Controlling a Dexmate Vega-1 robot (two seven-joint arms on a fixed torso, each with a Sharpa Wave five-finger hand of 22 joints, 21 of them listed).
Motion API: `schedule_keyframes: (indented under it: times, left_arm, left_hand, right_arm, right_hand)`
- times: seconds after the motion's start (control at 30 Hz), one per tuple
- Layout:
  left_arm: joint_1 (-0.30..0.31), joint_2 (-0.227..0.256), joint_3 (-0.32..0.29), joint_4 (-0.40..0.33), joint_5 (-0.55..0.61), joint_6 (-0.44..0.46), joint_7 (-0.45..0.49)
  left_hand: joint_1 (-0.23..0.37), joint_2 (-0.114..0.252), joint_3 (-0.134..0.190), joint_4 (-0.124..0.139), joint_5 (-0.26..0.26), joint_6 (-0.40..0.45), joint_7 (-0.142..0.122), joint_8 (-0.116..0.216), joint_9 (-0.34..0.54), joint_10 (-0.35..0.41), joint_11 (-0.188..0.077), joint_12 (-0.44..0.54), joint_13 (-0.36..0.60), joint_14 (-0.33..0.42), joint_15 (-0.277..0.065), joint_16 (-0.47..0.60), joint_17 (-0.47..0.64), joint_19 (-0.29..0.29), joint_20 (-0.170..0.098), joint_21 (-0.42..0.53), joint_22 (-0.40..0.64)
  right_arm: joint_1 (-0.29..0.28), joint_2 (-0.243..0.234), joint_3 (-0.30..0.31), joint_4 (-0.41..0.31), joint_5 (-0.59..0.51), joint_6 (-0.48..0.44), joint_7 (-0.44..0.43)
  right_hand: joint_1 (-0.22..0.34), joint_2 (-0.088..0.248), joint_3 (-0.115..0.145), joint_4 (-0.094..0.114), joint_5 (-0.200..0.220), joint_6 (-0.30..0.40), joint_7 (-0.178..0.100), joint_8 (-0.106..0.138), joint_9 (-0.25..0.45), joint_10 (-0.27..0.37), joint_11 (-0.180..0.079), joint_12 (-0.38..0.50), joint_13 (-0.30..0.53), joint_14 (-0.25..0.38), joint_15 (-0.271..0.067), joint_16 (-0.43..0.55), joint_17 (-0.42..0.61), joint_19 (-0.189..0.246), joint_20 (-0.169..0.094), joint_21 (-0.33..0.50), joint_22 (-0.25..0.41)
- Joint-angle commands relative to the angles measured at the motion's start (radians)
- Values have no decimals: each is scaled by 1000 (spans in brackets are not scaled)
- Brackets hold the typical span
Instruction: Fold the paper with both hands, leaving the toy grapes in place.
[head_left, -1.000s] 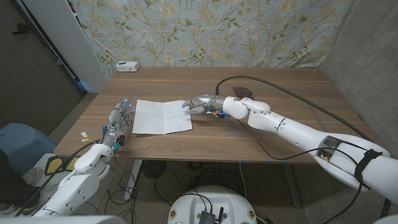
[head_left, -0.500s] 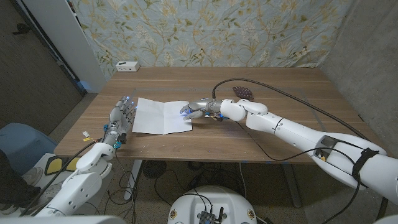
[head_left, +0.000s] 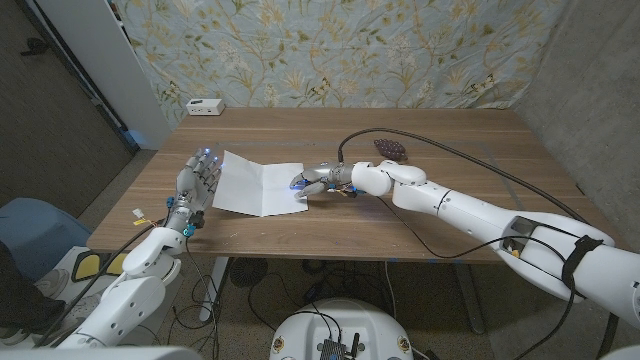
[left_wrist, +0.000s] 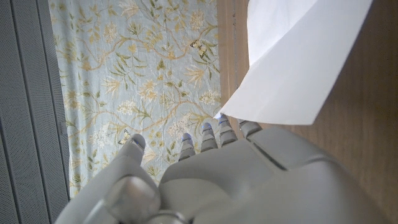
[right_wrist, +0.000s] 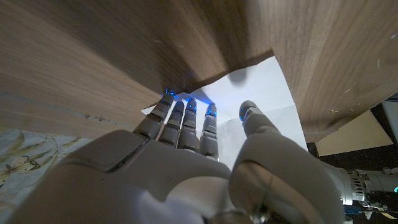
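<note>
A thin white sheet of paper (head_left: 262, 184), creased down its middle, lies on the grained wooden table (head_left: 420, 220) near its left front, with the dark, knobbly toy grapes (head_left: 391, 148) well apart toward the back right. The right hand (head_left: 318, 178) rests its fingers (right_wrist: 186, 118) on the sheet's right edge, bent and close together, gripping nothing. The left hand (head_left: 197, 181) stands at the sheet's left edge, fingers (left_wrist: 211, 134) slightly spread and empty, beneath a lifted corner.
</note>
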Motion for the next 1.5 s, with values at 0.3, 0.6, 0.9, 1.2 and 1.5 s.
schedule_keyframes:
  times: [0.3,0.6,0.9,1.2,1.5]
  left_arm:
    - [-90,-17,51,49,-73,13,-126]
    - [-163,20,107,105,-9,60,-117]
    - [-228,51,159,143,60,79,-118]
    - [-273,103,199,145,123,124,-105]
    - [-303,203,239,98,240,205,-52]
  left_hand:
    - [12,-3,2,-13,2,10,-3,2,3,41,14,13,4,49,8,13,2,50,-14,20,3]
    - [14,-3,3,-17,2,54,8,16,6,42,16,8,4,56,8,6,1,58,-24,21,3]
    - [15,-2,4,-20,2,6,-40,-6,6,43,14,4,4,58,10,0,1,59,-22,19,2]
    - [29,49,36,-20,-2,200,109,54,21,75,29,3,4,66,10,-11,-1,66,-15,15,2]
    - [69,102,90,-28,5,228,121,51,22,109,45,9,4,75,5,-10,-2,71,-14,14,1]
  right_arm:
    - [-1,3,-14,9,-4,-34,14]
    - [0,2,-14,9,-2,-39,13]
    - [2,3,-13,17,6,-38,13]
    - [6,5,-12,32,14,-29,7]
    - [12,7,-13,49,19,-13,0]
  right_hand:
    - [14,4,6,7,-1,18,-1,2,5,17,3,3,2,18,3,10,6,12,2,6,6]
    - [16,4,7,8,-1,20,-1,1,5,19,5,3,2,19,2,10,7,15,2,6,6]
    - [18,4,9,9,-1,21,0,0,5,20,6,3,2,19,2,10,7,16,1,6,6]
    - [20,4,10,10,-2,22,-1,-1,5,20,3,2,2,20,2,9,8,17,1,5,6]
    - [21,3,11,11,-2,23,0,-3,5,21,5,2,2,20,3,9,8,17,1,5,6]
